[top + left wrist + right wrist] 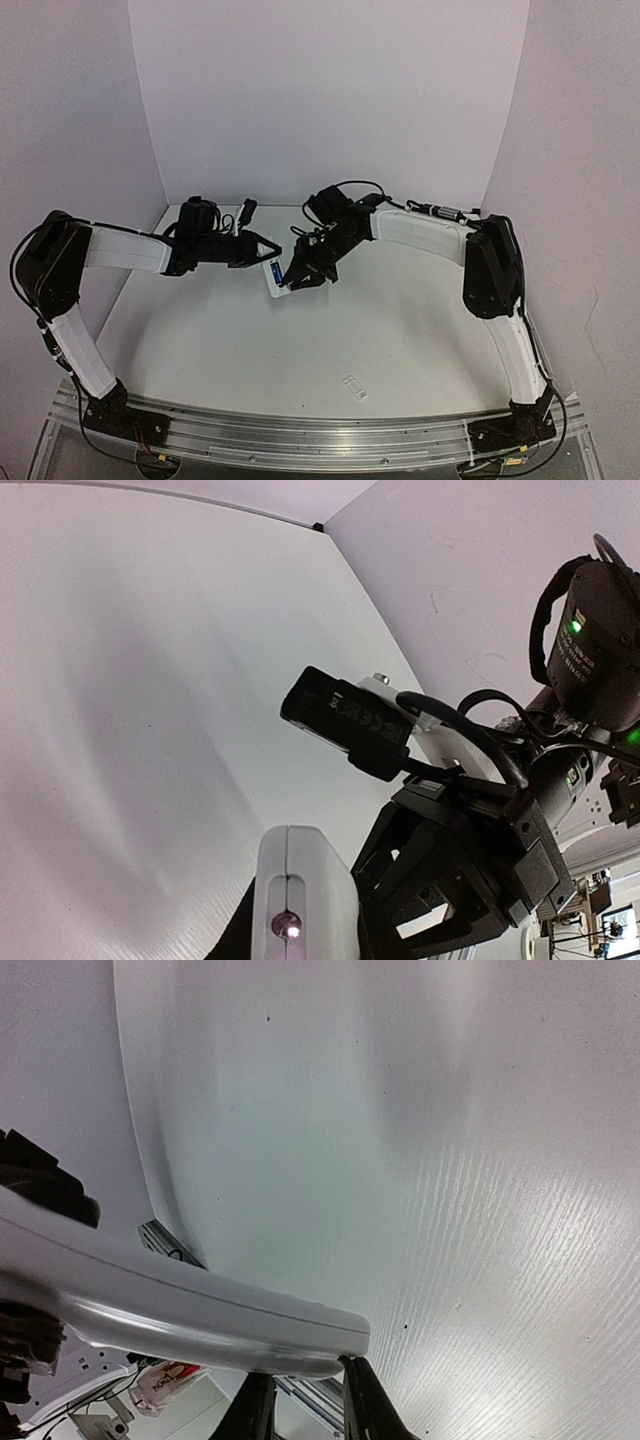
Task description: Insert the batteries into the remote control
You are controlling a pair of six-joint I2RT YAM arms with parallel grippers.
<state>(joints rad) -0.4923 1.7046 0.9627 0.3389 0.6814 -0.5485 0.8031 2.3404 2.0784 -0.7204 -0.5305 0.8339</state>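
Aloft, we find the remote [279,278] above the counter [350,325], clamped in the left fingers [258,250]. The right fingers [368,1405] stand narrowly apart, tips at its edge; we cannot tell whether they hold anything.

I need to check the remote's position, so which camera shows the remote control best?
The top external view: the remote control shows there as a white slab, small, but its place in the workspace is clear. The left wrist view shows only its narrow end; the right wrist view shows only one long edge.
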